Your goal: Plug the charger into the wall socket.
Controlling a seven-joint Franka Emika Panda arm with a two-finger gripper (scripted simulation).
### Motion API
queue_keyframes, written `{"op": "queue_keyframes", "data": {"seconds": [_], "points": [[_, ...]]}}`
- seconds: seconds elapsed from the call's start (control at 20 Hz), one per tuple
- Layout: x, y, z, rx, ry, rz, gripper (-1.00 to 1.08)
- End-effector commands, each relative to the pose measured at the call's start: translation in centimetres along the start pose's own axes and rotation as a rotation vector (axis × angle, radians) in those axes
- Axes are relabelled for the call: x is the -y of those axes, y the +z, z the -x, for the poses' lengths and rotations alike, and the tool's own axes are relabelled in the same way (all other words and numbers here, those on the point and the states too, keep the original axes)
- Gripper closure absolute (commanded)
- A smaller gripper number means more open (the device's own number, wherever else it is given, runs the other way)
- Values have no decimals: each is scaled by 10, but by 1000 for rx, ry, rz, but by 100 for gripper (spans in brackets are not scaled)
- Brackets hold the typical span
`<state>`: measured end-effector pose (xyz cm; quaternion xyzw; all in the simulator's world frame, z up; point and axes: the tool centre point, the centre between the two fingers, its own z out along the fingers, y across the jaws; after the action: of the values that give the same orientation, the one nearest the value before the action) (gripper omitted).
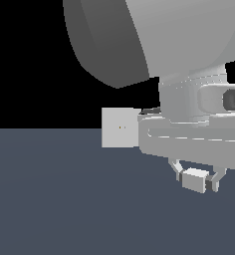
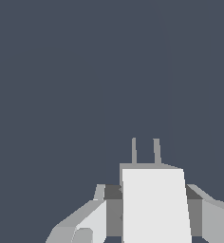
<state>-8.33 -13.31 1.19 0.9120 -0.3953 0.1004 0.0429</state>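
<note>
Where black backdrop ends, slate-blue floor [image 1: 50, 199] spreads; featureless.

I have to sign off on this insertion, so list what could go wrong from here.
1. The wrist view shows only bare floor beyond the charger's two prongs; the socket is out of that view, so alignment probably still needs a large reorientation.
2. The socket's holes are tiny dots; a small aiming error could jam the prongs against the plate.
3. The fingers hold the charger only by its sides, so contact might twist or slip it.
</note>
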Motion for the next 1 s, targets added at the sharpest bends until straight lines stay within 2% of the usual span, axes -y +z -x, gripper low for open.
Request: {"op": "queue_keyframes", "data": {"seconds": [0.0,0.5,0.95], "points": [[0,0,0,0,0,0,108],[4,-3,-1,-1,-34,-7,108],[25,-19,-4,-4,-212,-46,108]]}}
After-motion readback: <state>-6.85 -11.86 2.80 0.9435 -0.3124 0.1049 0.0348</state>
